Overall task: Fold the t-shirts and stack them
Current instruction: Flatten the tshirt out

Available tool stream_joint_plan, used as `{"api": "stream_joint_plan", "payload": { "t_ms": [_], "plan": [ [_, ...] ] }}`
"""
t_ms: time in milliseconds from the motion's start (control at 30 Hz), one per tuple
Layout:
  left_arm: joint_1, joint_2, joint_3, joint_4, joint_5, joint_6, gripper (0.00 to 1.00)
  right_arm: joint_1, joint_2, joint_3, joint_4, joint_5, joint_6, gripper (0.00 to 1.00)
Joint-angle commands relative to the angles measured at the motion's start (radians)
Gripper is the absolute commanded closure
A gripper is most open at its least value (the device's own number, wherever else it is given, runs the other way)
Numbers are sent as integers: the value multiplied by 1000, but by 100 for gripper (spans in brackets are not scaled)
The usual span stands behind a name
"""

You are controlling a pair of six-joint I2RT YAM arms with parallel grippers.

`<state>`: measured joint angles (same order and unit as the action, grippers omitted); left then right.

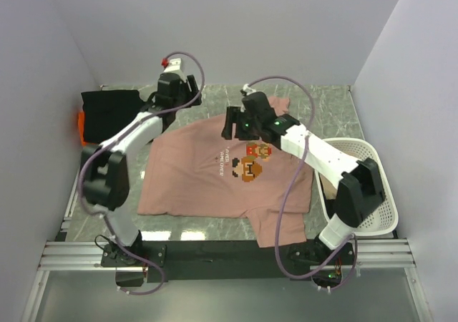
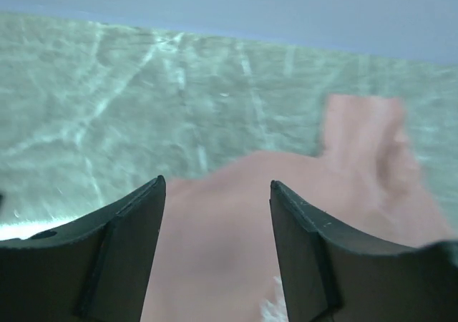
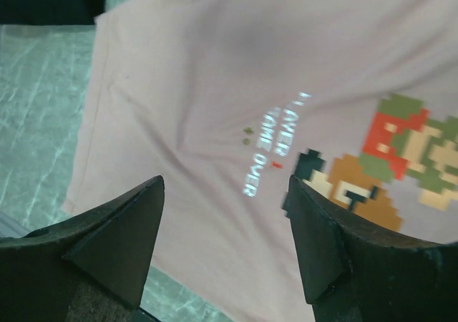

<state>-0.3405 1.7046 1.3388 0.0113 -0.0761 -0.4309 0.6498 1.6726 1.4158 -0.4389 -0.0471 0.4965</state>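
top view high behind, looking down, both wrist views close past their fingers (image 2: pixel 107 265), all sharing the pink t-shirt (image 1: pixel 193 182)

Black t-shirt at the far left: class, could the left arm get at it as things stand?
Probably yes: the black t-shirt lies uncovered close beside the left gripper, jaws open, nothing between.

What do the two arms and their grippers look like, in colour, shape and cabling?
The left arm and right arm have white tubular links with bulky black joint housings. A thin mauve cable loops along each. The left gripper and right gripper each have two dark, wedge-shaped fingers. Small green lights glow on the right arm.
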Motion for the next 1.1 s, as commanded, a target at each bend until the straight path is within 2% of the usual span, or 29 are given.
{"api": "stream_joint_plan", "payload": {
  "t_ms": [0,100,333,633,800,1067],
  "plan": [
    [12,180,95,-125,15,147,33,-25,-56,-98,32,29,-3,23],
    [26,265,160,-151,67,210,32,-35,-108,-172,65,18,4,23],
    [80,329,195,-168,150,302,29,-44,-182,-284,92,0,8,23],
    [113,369,180,-186,190,324,28,-44,-206,-356,114,-17,16,23],
    [113,363,134,-169,259,328,28,-42,-200,-364,117,-14,19,23],
    [118,414,174,-229,263,336,31,-44,-211,-380,120,-11,22,23]
  ]
}}
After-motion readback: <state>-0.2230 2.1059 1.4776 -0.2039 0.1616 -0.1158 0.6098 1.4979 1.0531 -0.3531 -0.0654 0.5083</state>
